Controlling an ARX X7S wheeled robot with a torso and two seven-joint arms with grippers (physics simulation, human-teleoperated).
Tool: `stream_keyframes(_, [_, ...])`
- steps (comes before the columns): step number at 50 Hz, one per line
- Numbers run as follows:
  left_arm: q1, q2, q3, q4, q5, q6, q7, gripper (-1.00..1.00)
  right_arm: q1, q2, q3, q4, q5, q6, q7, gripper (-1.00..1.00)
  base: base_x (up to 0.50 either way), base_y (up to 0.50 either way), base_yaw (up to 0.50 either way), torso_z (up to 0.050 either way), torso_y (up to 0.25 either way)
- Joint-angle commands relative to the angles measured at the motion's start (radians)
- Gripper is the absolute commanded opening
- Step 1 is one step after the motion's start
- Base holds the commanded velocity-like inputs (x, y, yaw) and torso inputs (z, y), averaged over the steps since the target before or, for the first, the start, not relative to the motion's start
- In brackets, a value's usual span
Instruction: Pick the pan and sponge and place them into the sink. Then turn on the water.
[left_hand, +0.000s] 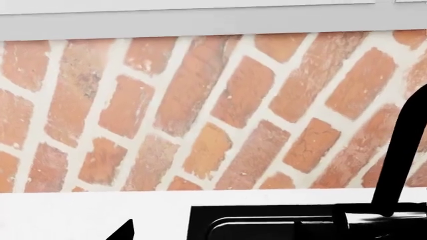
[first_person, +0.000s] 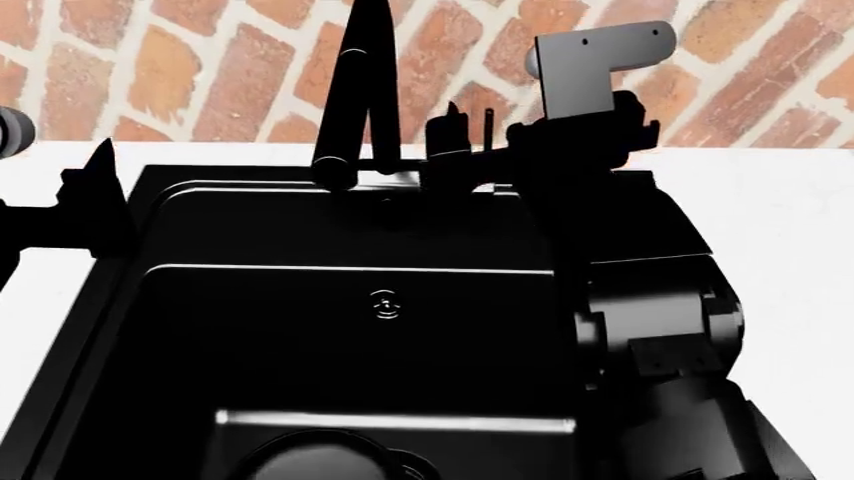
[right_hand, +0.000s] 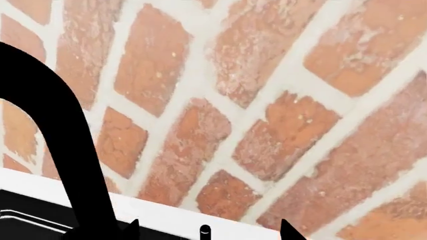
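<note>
Your right claw (right_hand: 208, 231) sits spread open around the thin upright black lever (right_hand: 205, 230) beside the tall black arched spout (first_person: 358, 90); left claw (first_person: 96, 170), state unclear, hovers beside the large black rectangular sink (first_person: 347, 340)

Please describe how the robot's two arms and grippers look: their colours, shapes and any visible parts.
Both arms are almost entirely black. The right arm is built of bulky, rounded segments, with a light grey bracket with small holes near its wrist. The right gripper ends in thin pointed black fingertips. Of the left gripper, only a dark pointed shape shows.
</note>
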Motion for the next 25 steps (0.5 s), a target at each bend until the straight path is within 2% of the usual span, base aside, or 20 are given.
stream_keyframes(1, [-0.023,0.007,0.014,-0.042,0.019,0.010,0.025,1.00,0.010,-0.006,0.002,0.018,0.000,-0.013,0.001,1.00,0.00,0.00,0.00,0.001,-0.158])
stream_keyframes(14, [-0.040,0.002,0.007,-0.044,0.008,0.004,0.031,1.00,0.047,-0.010,-0.009,0.018,-0.011,-0.014,-0.003,1.00,0.00,0.00,0.00,0.001,-0.116])
stream_keyframes(25, [-0.059,-0.009,0.014,-0.043,0.006,-0.012,0.036,1.00,0.101,-0.047,-0.005,0.156,-0.024,-0.085,-0.038,1.00,0.00,0.00,0.00,0.001,-0.065])
